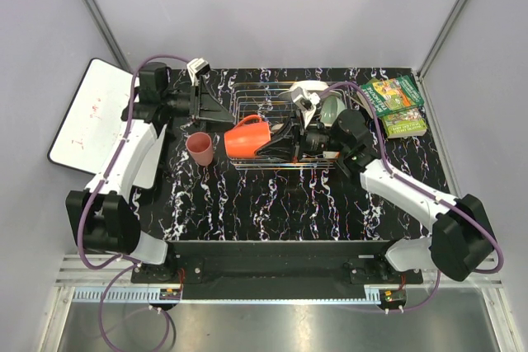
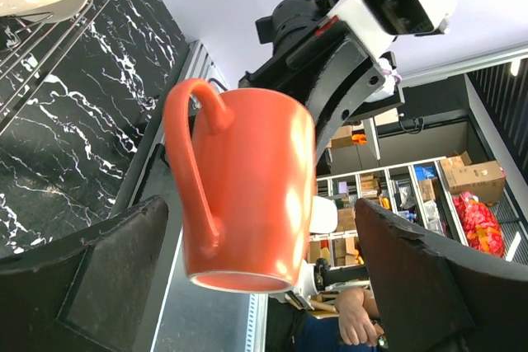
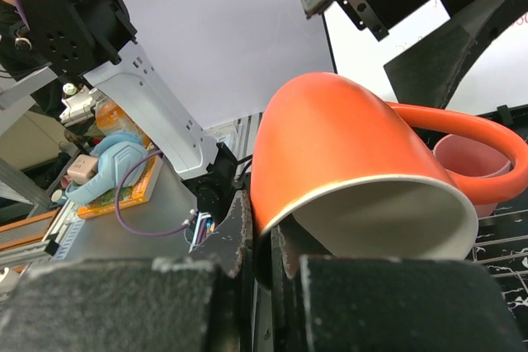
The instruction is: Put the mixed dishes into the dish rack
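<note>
Right gripper (image 3: 268, 274), right wrist view: closed tight, pinching the rim of the glossy orange ceramic mug (image 3: 346, 154), which is lying tilted on its side.
Left gripper (image 2: 256, 294), left wrist view: gaping fully wide, gripping nothing; the orange mug (image 2: 247, 195) is hanging between its fingers.
Orange mug, top view (image 1: 247, 136): overlapping the left end of the silver wire dish rack (image 1: 280, 125).
Small pink cup (image 1: 200, 147): standing upright just left of the dish rack.
Pale green bowl (image 1: 330, 108): sitting inside the dish rack, towards its right.
</note>
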`<state>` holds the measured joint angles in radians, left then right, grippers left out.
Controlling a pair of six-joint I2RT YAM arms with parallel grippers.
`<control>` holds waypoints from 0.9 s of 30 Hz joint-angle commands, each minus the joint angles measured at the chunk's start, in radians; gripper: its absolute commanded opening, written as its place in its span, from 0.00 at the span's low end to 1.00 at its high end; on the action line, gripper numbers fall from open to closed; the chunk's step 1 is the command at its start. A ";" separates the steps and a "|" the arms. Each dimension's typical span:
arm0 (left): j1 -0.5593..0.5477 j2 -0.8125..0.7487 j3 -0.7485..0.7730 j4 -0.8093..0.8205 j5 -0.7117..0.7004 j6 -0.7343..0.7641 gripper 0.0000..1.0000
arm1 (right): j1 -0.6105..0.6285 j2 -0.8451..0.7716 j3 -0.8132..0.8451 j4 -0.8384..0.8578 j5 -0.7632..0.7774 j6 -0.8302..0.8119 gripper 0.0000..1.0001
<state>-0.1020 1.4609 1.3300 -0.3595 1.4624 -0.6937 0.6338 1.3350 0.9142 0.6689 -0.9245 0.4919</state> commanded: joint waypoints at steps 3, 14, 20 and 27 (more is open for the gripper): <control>-0.021 -0.036 -0.051 0.062 0.018 -0.030 0.99 | -0.003 -0.014 0.097 0.104 0.036 -0.059 0.00; -0.057 -0.054 -0.064 0.106 0.018 -0.072 0.99 | -0.005 0.049 0.121 0.167 0.055 -0.047 0.00; -0.079 -0.076 -0.098 0.140 0.010 -0.101 0.99 | -0.006 0.101 0.144 0.215 0.064 -0.033 0.00; -0.079 -0.097 -0.141 0.204 0.003 -0.153 0.99 | -0.025 0.122 0.169 0.212 0.059 -0.036 0.00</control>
<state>-0.1623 1.4208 1.2095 -0.2153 1.4303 -0.7780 0.6315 1.4605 1.0080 0.7441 -0.9081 0.4774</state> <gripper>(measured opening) 0.988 0.062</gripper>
